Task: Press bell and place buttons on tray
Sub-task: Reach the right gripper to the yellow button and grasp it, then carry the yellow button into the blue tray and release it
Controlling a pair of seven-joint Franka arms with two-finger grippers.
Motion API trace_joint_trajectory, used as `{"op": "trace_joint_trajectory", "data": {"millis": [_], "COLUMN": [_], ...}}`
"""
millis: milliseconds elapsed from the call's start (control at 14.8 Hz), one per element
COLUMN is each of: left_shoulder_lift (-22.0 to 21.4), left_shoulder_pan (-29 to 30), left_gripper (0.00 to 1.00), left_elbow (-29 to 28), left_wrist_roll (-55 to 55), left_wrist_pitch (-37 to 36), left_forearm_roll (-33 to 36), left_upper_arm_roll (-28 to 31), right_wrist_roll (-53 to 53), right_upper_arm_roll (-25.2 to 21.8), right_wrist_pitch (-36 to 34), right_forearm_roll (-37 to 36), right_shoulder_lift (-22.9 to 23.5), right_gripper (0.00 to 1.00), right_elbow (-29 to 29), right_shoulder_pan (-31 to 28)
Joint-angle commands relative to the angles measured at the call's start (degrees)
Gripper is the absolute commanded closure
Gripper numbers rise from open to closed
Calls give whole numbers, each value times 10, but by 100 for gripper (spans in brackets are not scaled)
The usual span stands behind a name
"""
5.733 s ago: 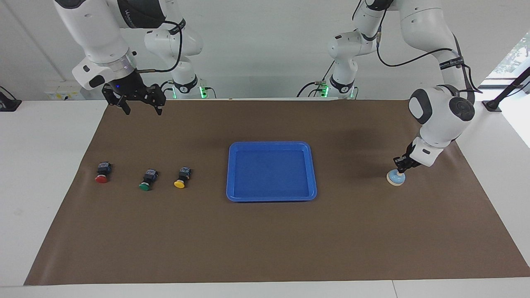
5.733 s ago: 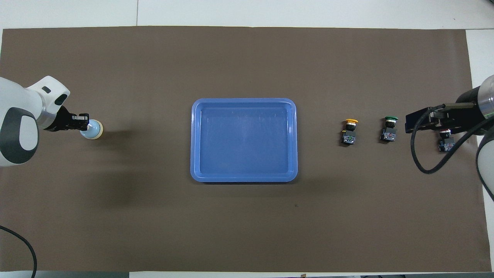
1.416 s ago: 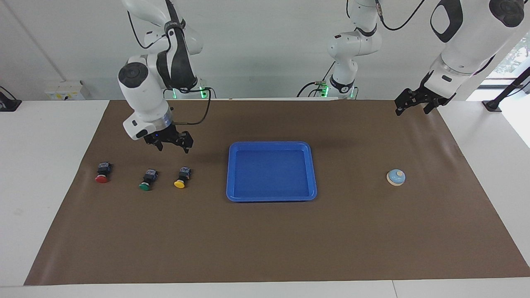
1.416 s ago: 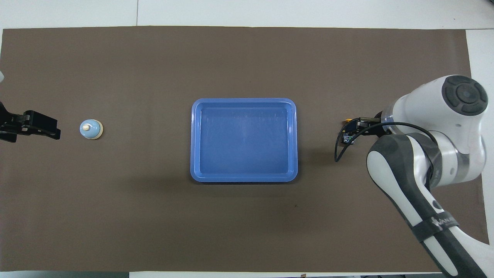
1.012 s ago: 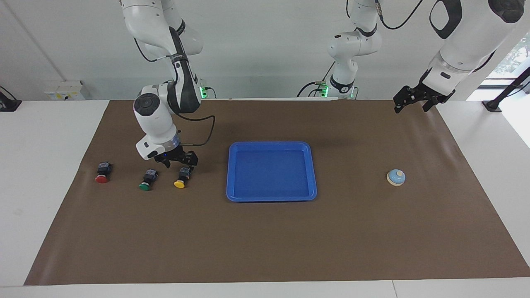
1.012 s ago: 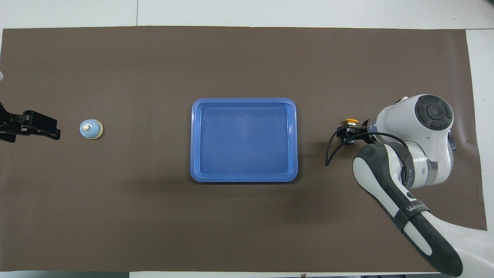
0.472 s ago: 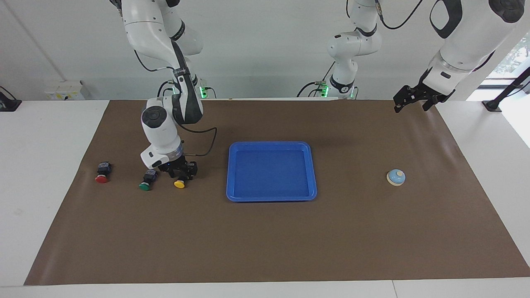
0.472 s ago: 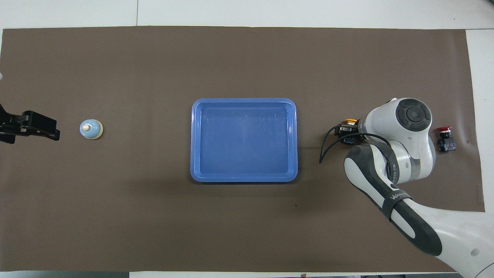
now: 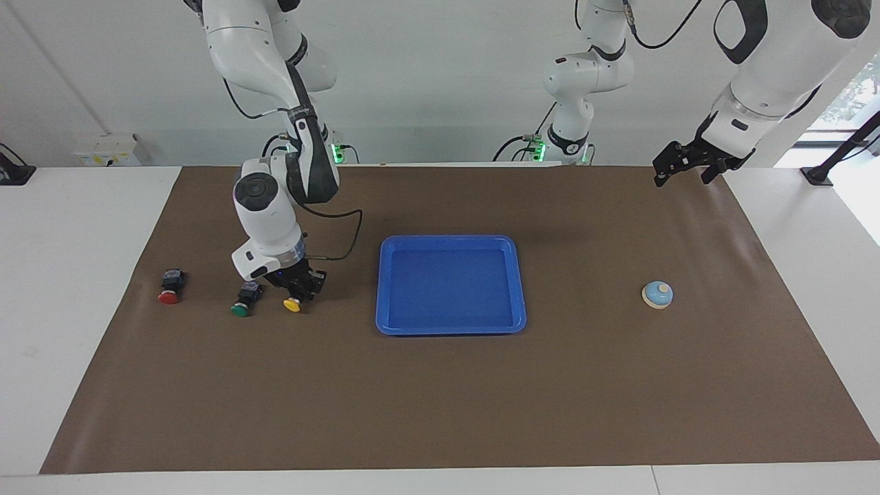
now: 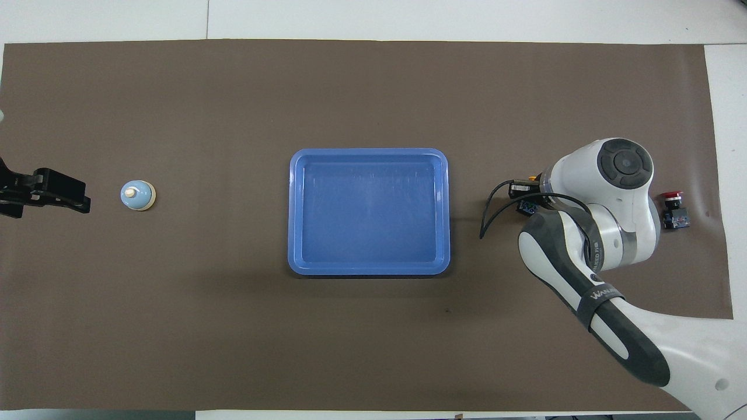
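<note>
Facing view, lower left of centre: we find the right gripper down at the mat, its fingers pinched on the black body of the yellow button, whose cap points toward the lower edge of the frame. We judge the step in hand to be the pickup of the first button; whether the button has left the mat we cannot tell.

The green button lies just beside the grasped one, toward the frame's left, and the red button lies further left again, well apart. Both lie on their sides, caps toward the lower edge of the frame. In the overhead view the right arm covers the green one, and only the red button and a sliver of the yellow cap show, at the right of the frame.

The tray sits at frame centre, bright blue, shallow, with a raised rim, and holds nothing. The bell, a pale blue dome on a cream base, stands at the frame's right, alone on the mat.

The left gripper waits in the air at the upper right, over the mat's top edge, fingers spread, holding nothing.

Our judgement: the next move calls for a straight lift clear of the green neighbour, a carry toward frame centre high enough to clear the rim, then a release inside the tray. Two buttons remain.
</note>
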Motion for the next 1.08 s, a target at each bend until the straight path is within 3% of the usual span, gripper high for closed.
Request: {"op": "trace_joint_trajectory", "data": {"millis": [0,135,472,674,1012], "left_shoulder_lift": [-2,-2,-2,-2,-2], "left_shoulder_pan": [-6,-6,-6,-6,-11], "left_gripper": [0,0,0,0,0], "left_elbow": [7,7,6,6,7], "left_wrist_roll": [-7,-7,-7,-7,-8], "left_wrist_pitch": [-12,-12,-12,-12,-8], "left_forearm_roll": [-1,-1,-1,-1,-1], "left_upper_arm_roll": [5,5,5,5,4], "right_wrist_roll": [19,36,49,48,43], "right_upper_arm_roll": [3,3,3,3,3], "right_wrist_pitch": [-112,-145,-130,-89,22], "right_forearm_roll": [-7,-3,-1,-2,-3], "right_shoulder_lift": [8,15,31,61,80], "right_gripper": [100,100,100,100,100], "right_elbow": [101,140,140,136,75], "right_shoulder_pan": [49,93,181,201,219]}}
